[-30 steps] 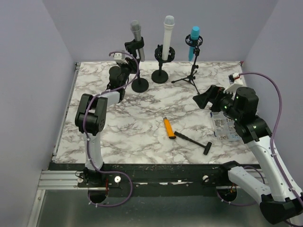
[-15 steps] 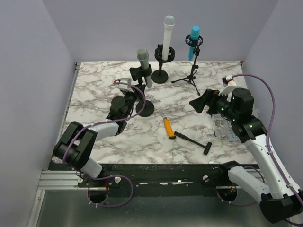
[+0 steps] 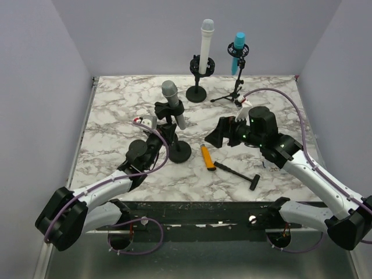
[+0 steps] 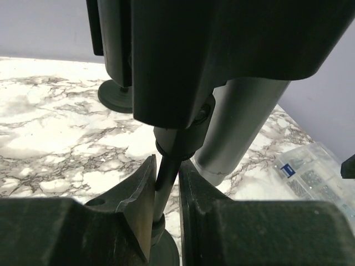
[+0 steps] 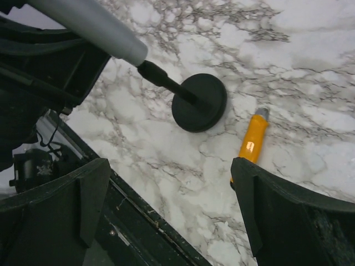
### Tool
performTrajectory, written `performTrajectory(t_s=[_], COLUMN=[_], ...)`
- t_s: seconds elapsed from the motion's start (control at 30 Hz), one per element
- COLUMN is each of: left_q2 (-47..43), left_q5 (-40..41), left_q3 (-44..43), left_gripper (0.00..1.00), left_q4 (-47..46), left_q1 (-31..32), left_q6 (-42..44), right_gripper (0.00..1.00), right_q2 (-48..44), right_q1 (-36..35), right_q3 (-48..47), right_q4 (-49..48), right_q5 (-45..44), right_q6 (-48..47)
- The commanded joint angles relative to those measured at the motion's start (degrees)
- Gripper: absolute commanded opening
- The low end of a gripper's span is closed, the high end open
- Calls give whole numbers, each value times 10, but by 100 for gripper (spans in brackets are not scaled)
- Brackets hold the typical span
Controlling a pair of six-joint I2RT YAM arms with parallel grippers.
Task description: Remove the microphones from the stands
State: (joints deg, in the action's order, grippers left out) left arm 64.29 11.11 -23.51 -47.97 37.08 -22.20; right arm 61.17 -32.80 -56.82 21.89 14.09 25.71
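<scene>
A grey microphone (image 3: pixel 173 104) sits in the clip of a black stand (image 3: pixel 179 150) with a round base, near the table's front middle. My left gripper (image 3: pixel 161 135) is shut on the stand's thin pole (image 4: pixel 165 177), just below the clip; the microphone's grey body (image 4: pixel 238 124) rises to the right of it. My right gripper (image 3: pixel 214 137) is open and empty, a little to the right of the stand. In the right wrist view the microphone (image 5: pixel 94 26) and the stand's base (image 5: pixel 199 102) lie ahead of its wide-apart fingers.
A white microphone on a round-base stand (image 3: pixel 202 55) and a blue one on a tripod (image 3: pixel 236 64) stand at the back. An orange-handled tool (image 3: pixel 207 156) and a black hammer (image 3: pixel 237 172) lie in front of the right arm. A clear parts box (image 4: pixel 313 177) is to the right.
My left gripper has dragged the stand with the grey microphone from the back of the table toward the front. My right arm has swung left toward it, its gripper open.
</scene>
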Motion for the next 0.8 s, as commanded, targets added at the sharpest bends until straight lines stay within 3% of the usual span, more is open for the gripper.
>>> performTrajectory(t_s=[0.0, 0.1, 0.27, 0.4, 0.6, 0.77], left_q2=[-42, -42, -47, -51, -73, -141], left_q5=[4, 1, 2, 10, -25, -65], left_q3=[7, -15, -17, -15, -7, 7], left_gripper=[0, 0, 19, 57, 96, 99], left_q4=[60, 100, 108, 122, 135, 192], left_q1=[11, 17, 19, 20, 20, 19], left_q6=[-5, 4, -1, -29, -46, -46], right_gripper=[100, 100, 100, 100, 100, 100], right_q2=[15, 26, 31, 44, 100, 130], right_q1=[-66, -82, -91, -93, -111, -156], right_q3=[-42, -54, -90, -133, -228, -286], right_q4=[-25, -26, -8, 3, 39, 56], right_q5=[-77, -95, -118, -125, -169, -243], right_q6=[12, 12, -5, -19, -19, -13])
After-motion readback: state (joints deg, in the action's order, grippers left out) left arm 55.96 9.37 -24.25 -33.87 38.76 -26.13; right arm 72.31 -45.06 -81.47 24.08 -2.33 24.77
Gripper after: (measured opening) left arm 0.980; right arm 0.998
